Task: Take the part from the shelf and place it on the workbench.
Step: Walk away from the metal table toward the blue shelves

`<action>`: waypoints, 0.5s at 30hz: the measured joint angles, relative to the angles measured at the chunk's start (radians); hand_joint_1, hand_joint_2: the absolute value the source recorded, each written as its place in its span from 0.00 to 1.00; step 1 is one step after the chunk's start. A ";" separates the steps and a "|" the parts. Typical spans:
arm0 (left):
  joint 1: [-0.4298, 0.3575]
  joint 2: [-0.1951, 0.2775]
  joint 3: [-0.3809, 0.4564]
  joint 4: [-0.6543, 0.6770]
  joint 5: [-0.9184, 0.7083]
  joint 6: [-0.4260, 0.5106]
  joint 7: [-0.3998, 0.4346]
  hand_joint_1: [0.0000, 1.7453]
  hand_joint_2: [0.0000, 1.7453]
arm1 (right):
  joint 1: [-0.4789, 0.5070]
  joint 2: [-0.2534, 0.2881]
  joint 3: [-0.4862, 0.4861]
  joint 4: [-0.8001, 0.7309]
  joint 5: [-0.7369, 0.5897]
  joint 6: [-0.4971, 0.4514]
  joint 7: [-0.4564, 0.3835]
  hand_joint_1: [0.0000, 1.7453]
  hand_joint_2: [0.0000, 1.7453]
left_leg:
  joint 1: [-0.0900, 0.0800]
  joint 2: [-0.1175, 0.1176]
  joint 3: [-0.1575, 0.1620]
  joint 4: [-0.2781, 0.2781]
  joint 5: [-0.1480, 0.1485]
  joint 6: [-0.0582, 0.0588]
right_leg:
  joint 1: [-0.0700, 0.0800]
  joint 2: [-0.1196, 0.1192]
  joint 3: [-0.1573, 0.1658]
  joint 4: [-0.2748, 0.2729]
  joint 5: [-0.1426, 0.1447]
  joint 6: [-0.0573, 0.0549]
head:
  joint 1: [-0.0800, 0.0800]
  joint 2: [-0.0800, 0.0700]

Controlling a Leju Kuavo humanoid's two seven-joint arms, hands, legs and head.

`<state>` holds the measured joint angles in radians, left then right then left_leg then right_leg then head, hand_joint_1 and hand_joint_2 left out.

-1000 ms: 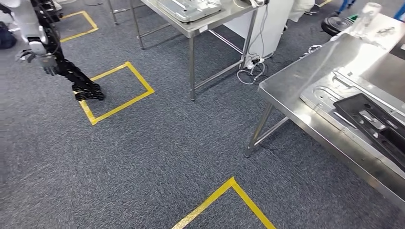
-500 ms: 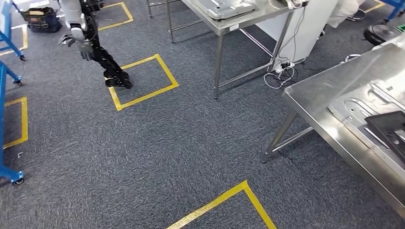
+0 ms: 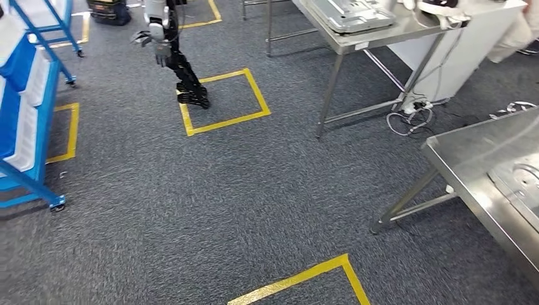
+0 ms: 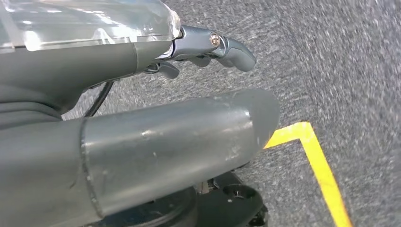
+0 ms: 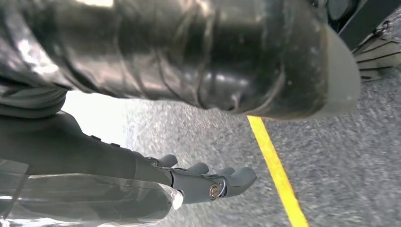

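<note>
Leaning in the blue shelf, far to the left of the yellow square, are white plastic bins; I cannot tell if one of them holds the part. A metal tray sits on the steel table just to the right of the yellow square and further back. The workbench is well to the right of the yellow square and closer, with a grey plate lying on it at the picture's edge. Between the yellow square and the workbench there is a wide stretch of open grey carpet. Another robot stands with its feet on the left back corner of the yellow square. White cables lie on the floor to the right of the yellow square, past the table's leg. The left hand hangs over the carpet with its fingers straight and holds nothing. The right hand does the same, fingers out and holding nothing.
</note>
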<state>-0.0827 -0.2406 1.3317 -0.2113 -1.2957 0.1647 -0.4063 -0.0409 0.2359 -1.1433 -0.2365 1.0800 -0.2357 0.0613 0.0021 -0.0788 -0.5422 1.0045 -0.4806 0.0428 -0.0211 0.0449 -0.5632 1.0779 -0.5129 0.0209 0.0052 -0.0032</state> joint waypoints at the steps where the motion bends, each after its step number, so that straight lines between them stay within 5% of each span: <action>1: -0.001 -0.001 0.000 0.000 0.000 0.000 0.002 0.00 0.00 | 0.000 -0.001 0.000 0.001 0.000 0.002 0.003 0.00 0.00 | 0.000 -0.010 -0.003 0.002 0.000 -0.004 | 0.001 0.015 0.016 -0.040 0.012 -0.003 | 0.000 0.000; 4: 0.002 -0.003 0.000 0.000 -0.002 0.003 0.009 0.00 0.00 | -0.004 -0.004 0.000 0.002 0.000 0.011 0.014 0.00 0.00 | 0.004 -0.032 -0.012 0.002 0.002 -0.024 | 0.003 0.009 0.024 -0.064 0.016 -0.013 | 0.000 0.000; 6: 0.003 -0.004 0.000 0.000 -0.002 0.004 0.011 0.00 0.00 | -0.005 -0.005 0.000 0.003 0.000 0.014 0.018 0.00 0.00 | 0.004 -0.002 -0.025 0.027 -0.018 -0.035 | 0.000 -0.014 0.030 -0.077 0.022 -0.026 | -0.002 0.000; 8: 0.001 -0.004 0.000 0.000 -0.003 0.005 0.011 0.00 0.00 | -0.002 -0.006 0.000 0.003 0.000 0.015 0.019 0.00 0.00 | 0.006 0.049 -0.072 0.127 -0.079 -0.044 | 0.000 -0.042 0.033 -0.084 0.024 -0.035 | -0.004 0.000; 10: 0.000 -0.004 0.000 0.000 -0.003 0.005 0.014 0.00 0.00 | 0.001 -0.006 0.000 0.004 0.001 0.017 0.020 0.00 0.00 | 0.010 0.067 -0.132 0.251 -0.133 -0.053 | 0.002 -0.070 0.033 -0.084 0.021 -0.038 | -0.004 0.000; 11: 0.001 -0.004 0.000 0.000 -0.003 0.005 0.016 0.00 0.00 | 0.002 -0.006 0.000 0.004 0.001 0.019 0.021 0.00 0.00 | 0.012 0.070 -0.144 0.279 -0.136 -0.057 | 0.002 -0.083 0.034 -0.083 0.020 -0.038 | -0.004 0.000; 12: 0.002 -0.004 0.000 0.000 -0.003 0.005 0.019 0.00 0.00 | 0.001 -0.007 0.000 0.004 0.002 0.022 0.021 0.00 0.00 | 0.014 0.074 -0.136 0.267 -0.119 -0.060 | 0.002 -0.094 0.035 -0.082 0.018 -0.036 | -0.004 0.000; 15: 0.002 -0.004 0.000 0.000 -0.004 0.006 0.025 0.00 0.00 | 0.001 -0.009 0.000 0.004 0.005 0.031 0.025 0.00 0.00 | 0.013 0.127 -0.034 0.074 -0.028 -0.055 | 0.003 -0.126 0.044 -0.077 0.008 -0.023 | -0.004 0.000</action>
<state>-0.0806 -0.2443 1.3316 -0.2113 -1.2994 0.1711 -0.3815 -0.0403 0.2273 -1.1437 -0.2320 1.0853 -0.2049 0.0858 0.0146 0.0482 -0.5763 1.0786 -0.5085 -0.0118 -0.0180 -0.0806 -0.5189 1.0008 -0.5048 -0.0017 0.0009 -0.0031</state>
